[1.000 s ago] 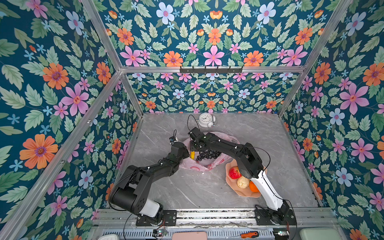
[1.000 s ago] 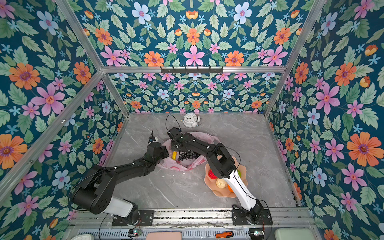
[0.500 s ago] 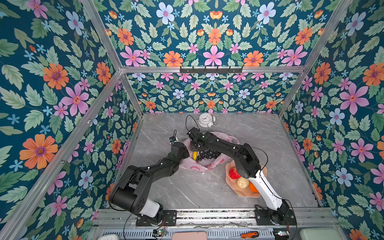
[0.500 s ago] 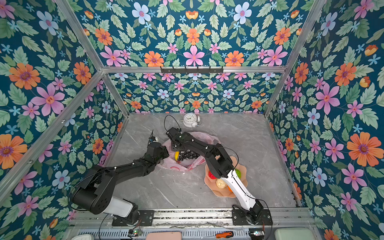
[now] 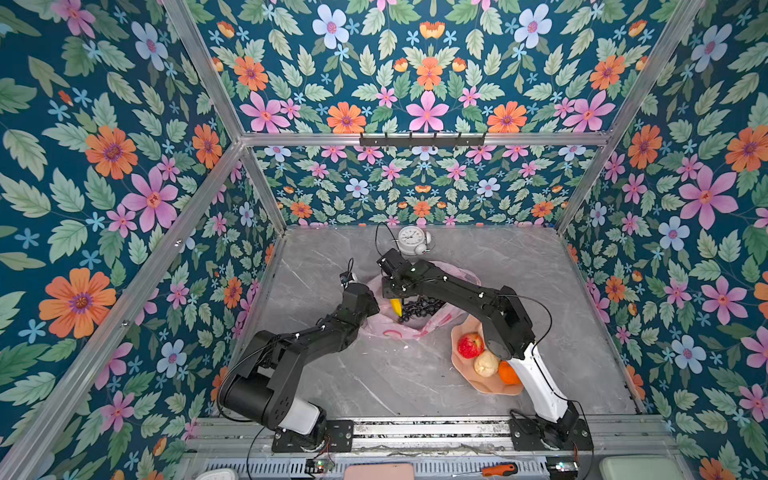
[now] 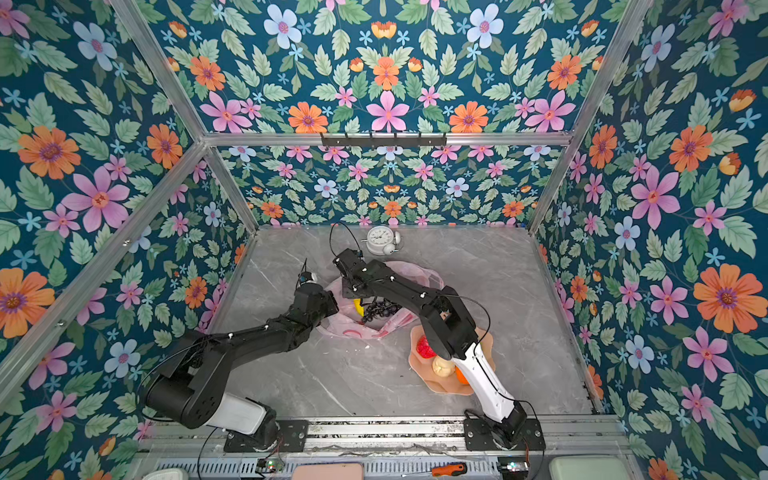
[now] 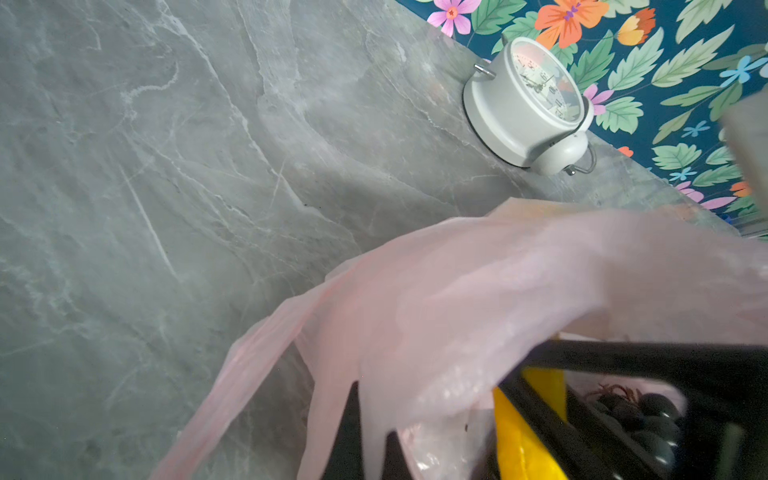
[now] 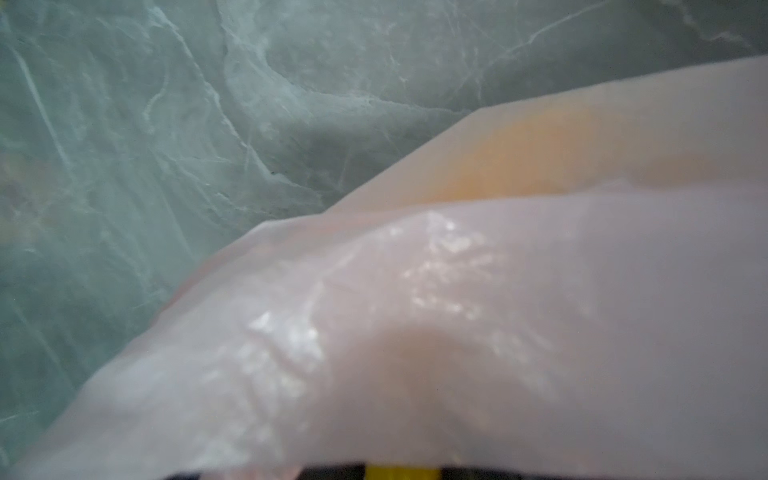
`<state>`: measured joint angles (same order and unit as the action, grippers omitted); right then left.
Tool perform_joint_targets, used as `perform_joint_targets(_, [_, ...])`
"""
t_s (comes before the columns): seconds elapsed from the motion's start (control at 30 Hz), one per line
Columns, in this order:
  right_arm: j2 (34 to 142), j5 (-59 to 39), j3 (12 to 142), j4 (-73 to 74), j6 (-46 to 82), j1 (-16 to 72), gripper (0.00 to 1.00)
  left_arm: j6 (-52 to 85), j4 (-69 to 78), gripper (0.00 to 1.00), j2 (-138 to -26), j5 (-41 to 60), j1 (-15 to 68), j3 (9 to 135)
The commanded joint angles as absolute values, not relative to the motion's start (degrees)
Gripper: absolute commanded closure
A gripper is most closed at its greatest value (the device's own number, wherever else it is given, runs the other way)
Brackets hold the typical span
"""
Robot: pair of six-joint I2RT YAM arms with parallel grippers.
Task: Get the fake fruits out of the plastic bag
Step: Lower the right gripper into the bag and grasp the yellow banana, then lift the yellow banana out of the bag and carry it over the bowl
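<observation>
1. The plastic bag (image 5: 399,330) lies crumpled in the middle of the counter (image 5: 395,386). In its open mouth I see the banana (image 5: 396,307) with the grape bunch (image 5: 419,307) just beside it. An apple (image 5: 470,345), a cream fruit (image 5: 486,363) and an orange (image 5: 508,372) sit in the dish (image 5: 494,388).
2. My left end effector (image 5: 375,308) is pressed together on the bag's rim, tenting the film up. All I want from it is an open mouth. Tugging would likely drag the whole light bag.
3. My right end effector (image 5: 395,298) is down in the mouth with its jaws either side of the banana. I cannot tell whether they have bitten yet. I'd want the grip across the banana's middle, since glossy plastic may squirt out of a hold near the tip.
4. I'd lift straight up until clear of the rim, check that no film is caught, then cross to the dish.
</observation>
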<state>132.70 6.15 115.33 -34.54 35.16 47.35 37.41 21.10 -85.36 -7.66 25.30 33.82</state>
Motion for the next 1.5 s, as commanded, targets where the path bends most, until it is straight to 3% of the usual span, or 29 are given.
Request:
perform_joint_targets(0.0, [130.43,5.23,113.03,-31.95,34.28,47.49,0.73,36.48,21.47,0.95,-85.52,-7.38,25.31,34.34])
perform_joint_targets(0.83, [113.81,-4.31,96.27,-31.73,25.68,49.18,0.75,34.50,19.82,0.95,-85.41,-6.96,25.31,35.73])
perform_joint_targets(1.47, [86.01,-2.28,75.58,-37.31,16.63,51.11,0.77,34.32,19.42,0.95,-85.29,-7.46,25.31,35.88])
